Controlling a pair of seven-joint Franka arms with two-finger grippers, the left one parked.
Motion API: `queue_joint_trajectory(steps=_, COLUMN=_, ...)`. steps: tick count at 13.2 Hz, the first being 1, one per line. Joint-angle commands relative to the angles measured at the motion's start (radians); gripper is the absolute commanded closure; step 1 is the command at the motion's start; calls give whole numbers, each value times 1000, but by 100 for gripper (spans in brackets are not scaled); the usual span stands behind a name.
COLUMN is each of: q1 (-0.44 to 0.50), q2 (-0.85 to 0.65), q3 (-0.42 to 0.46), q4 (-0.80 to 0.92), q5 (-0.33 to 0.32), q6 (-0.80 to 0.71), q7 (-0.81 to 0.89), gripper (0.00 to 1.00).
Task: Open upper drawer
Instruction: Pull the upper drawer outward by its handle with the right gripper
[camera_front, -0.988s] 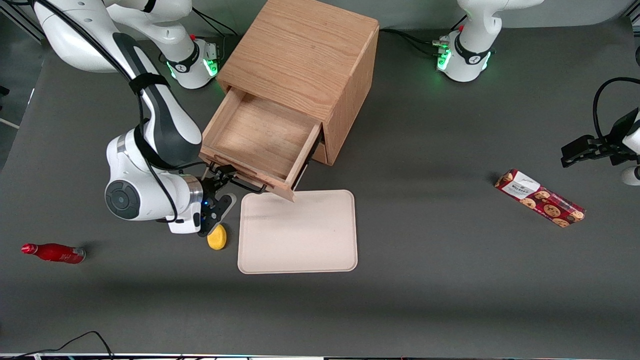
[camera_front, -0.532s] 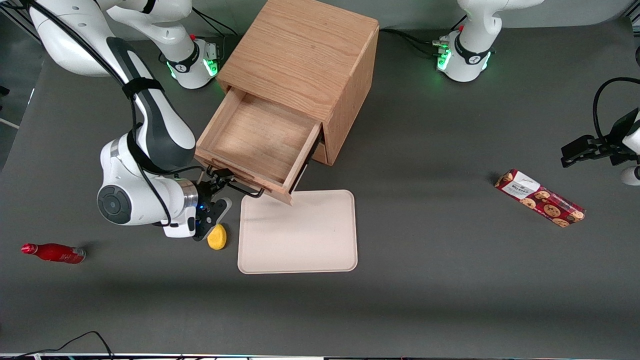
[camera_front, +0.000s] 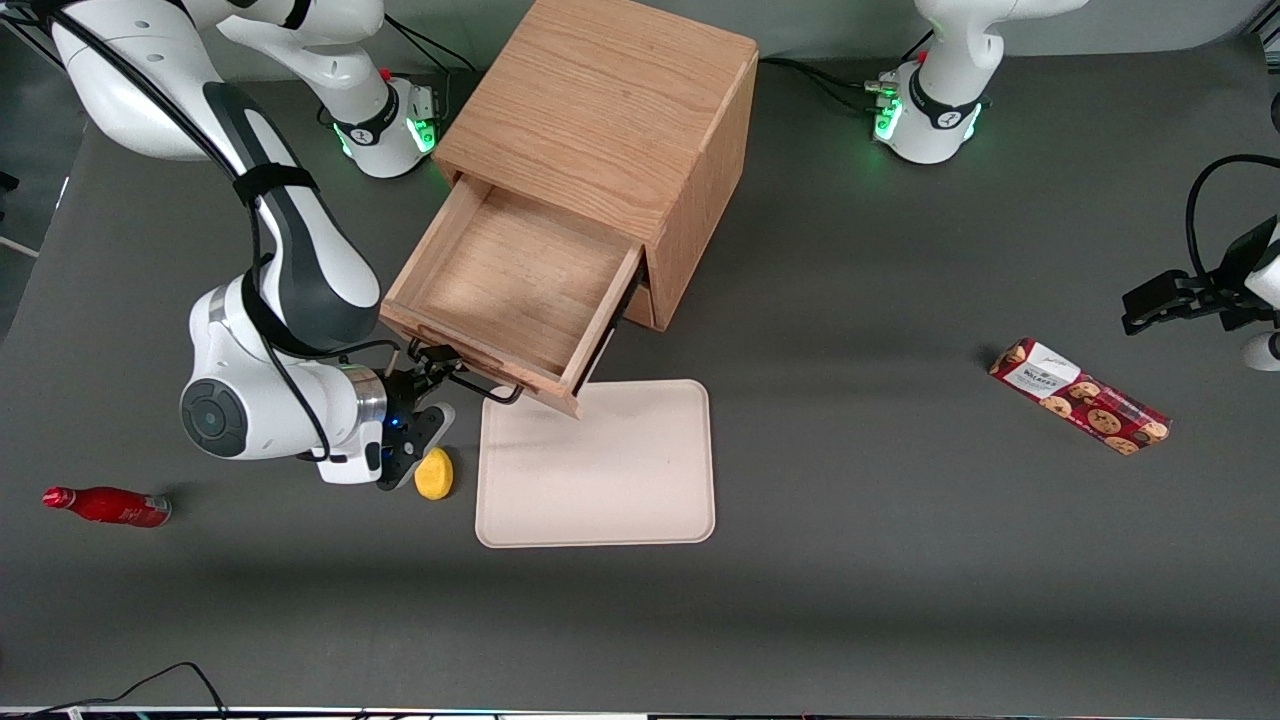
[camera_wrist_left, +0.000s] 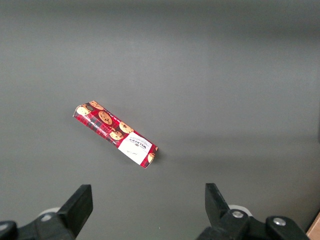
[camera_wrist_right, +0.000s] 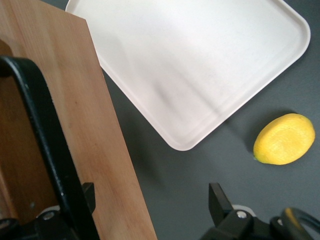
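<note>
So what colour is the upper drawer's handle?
Black; the handle shows best in the right wrist view, with the gripper at it.

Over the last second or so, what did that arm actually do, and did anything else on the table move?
The gripper, hooked at the handle, drew the upper drawer a little farther out of the cabinet, sliding toward the working arm's end of the table as the arm backed away. The tray, lemon, red bottle and cookie box stayed put.
</note>
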Motion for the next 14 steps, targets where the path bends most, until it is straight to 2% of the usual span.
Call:
queue_joint_trajectory(steps=1, q1=-41, q2=24, q3=35, q4=37, q5=-37, q6=-9, q7=-29, gripper=0)
queue_joint_trajectory(steps=9, q1=-50, q2=27, q3=41, q4=54, q5=-43, q6=-8, q7=-43, gripper=0)
queue_joint_trajectory(steps=14, q1=-26, q2=-61, q3=41, q4=57, q5=-41, q6=-28, q7=-38, gripper=0)
